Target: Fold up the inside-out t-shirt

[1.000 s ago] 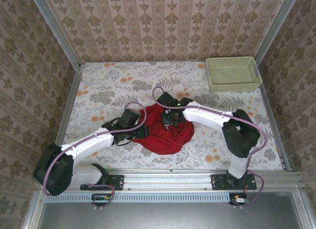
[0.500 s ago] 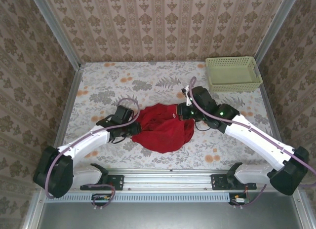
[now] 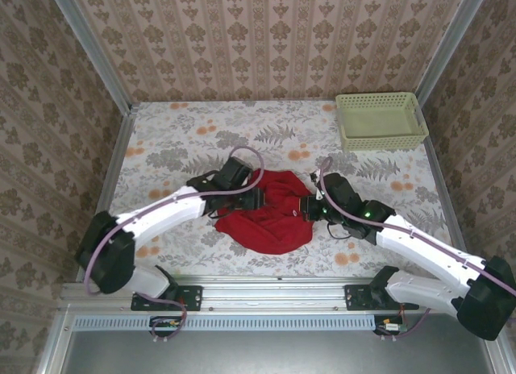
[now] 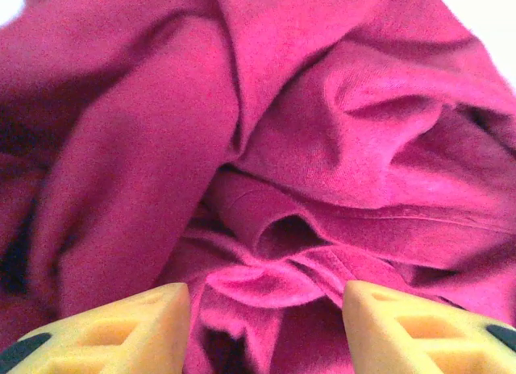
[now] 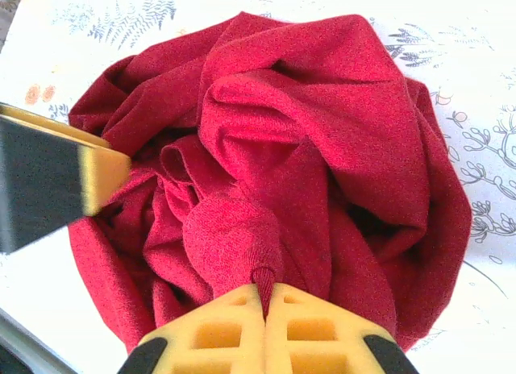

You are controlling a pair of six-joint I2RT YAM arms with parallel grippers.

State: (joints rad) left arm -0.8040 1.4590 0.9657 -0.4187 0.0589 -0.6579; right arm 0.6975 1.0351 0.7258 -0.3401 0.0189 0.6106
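Observation:
The inside-out t-shirt (image 3: 272, 217) is a crumpled red heap on the flowered table, seen close up as deep folds (image 4: 322, 148) and as a rounded bundle (image 5: 322, 132). My right gripper (image 3: 310, 206) is at the heap's right edge, shut on a small pinch of the red cloth (image 5: 264, 297). At the heap's upper left, my left gripper (image 3: 256, 198) has its jaws apart; its yellow fingers (image 4: 121, 330) straddle loose folds without clamping them (image 4: 266, 330). One left finger (image 5: 93, 176) shows against the shirt's left side in the right wrist view.
A pale green basket (image 3: 379, 121) stands at the back right of the table. Patterned walls with metal corner posts (image 3: 113, 148) close the table in on three sides. A metal rail (image 3: 274, 287) carrying both arm bases runs along the near edge.
The right gripper has drawn back from over the heap to its right edge, still pinching cloth. The left gripper has moved right and up onto the shirt's upper left.

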